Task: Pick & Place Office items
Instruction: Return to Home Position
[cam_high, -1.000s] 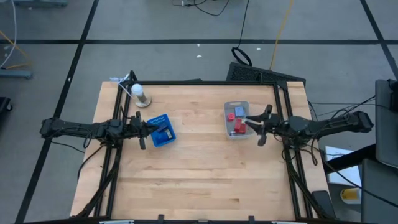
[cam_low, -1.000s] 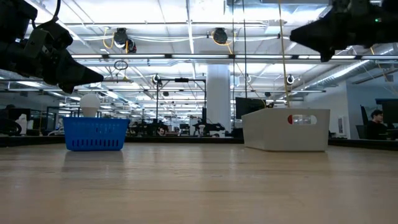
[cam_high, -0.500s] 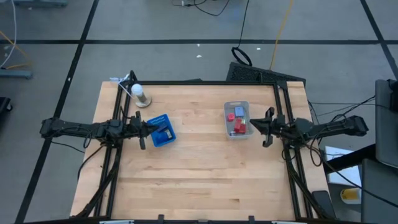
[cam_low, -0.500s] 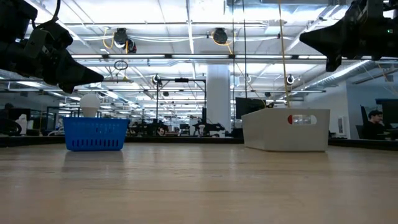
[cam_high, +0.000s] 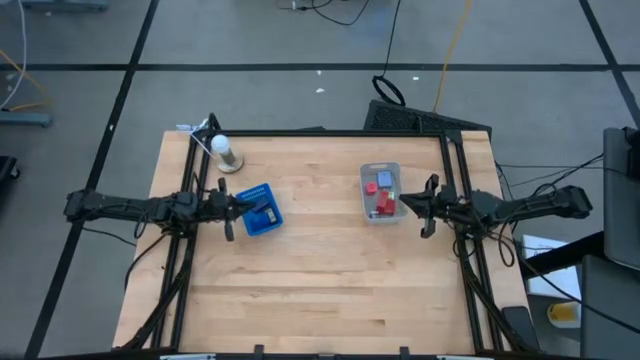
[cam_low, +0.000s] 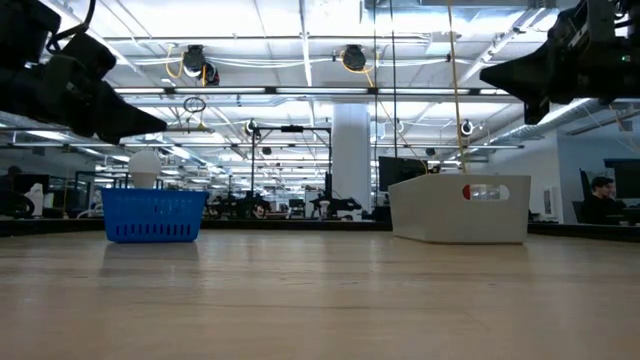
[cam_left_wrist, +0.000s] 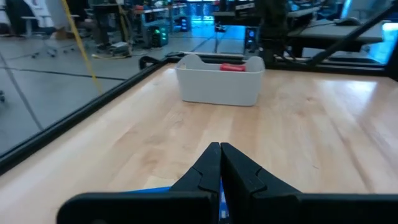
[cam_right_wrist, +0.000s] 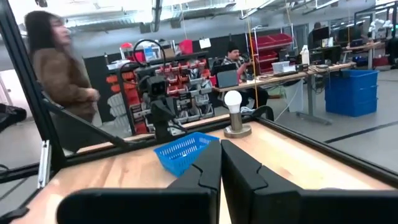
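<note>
Small red blocky office items (cam_high: 384, 206) lie in the pale bin (cam_high: 381, 166).

The right gripper (cam_high: 405, 204) is now withdrawn from over the pale bin (cam_high: 364, 192). One second ago its tips reached above the red pieces (cam_high: 384, 208); they now sit just outside the bin's wall on the right arm's side. In the low view, the gripper stands nearer the picture's right edge and slightly lower than before.
</note>
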